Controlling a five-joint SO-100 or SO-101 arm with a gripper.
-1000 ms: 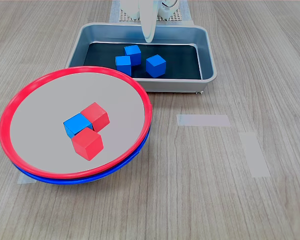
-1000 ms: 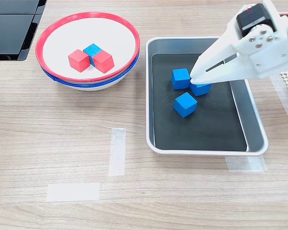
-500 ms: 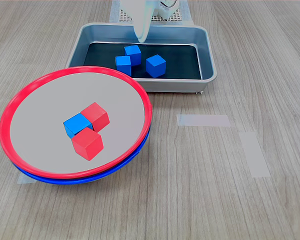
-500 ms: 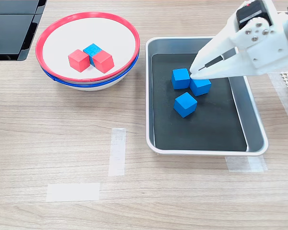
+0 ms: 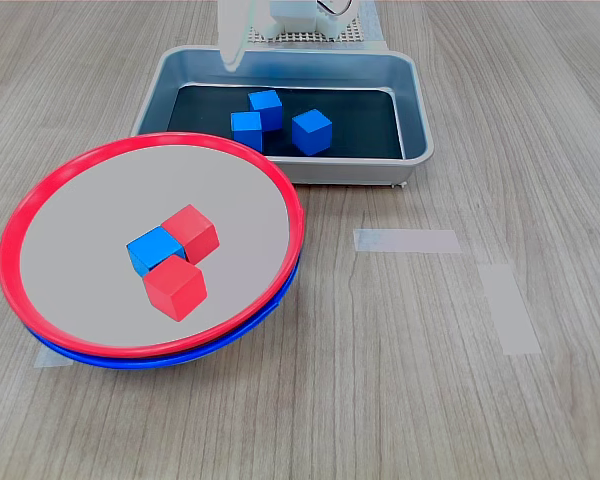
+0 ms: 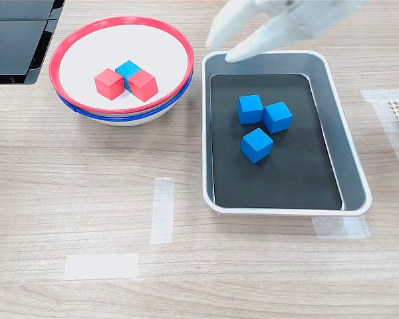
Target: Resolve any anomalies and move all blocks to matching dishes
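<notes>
The gripper [image 6: 227, 46], blurred and carrying nothing, hangs with its fingers slightly parted over the tray's [image 6: 351, 159] rim at eleven o'clock in the second exterior view. Three blue blocks [image 6: 251, 109] cluster in the tray; one blue block [image 5: 152, 250] sits between two red blocks [image 5: 175, 288] in the red-rimmed plate [image 5: 40, 190], which is nested on the blue-rimmed plate [image 5: 220, 343]. The cubes look light, rigid and matte, best pinched across opposite flat faces.

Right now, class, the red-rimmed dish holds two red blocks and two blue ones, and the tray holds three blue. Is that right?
Not quite. The red-rimmed dish holds two red blocks but only one blue block, as both exterior views show. The tray does hold three blue.
</notes>
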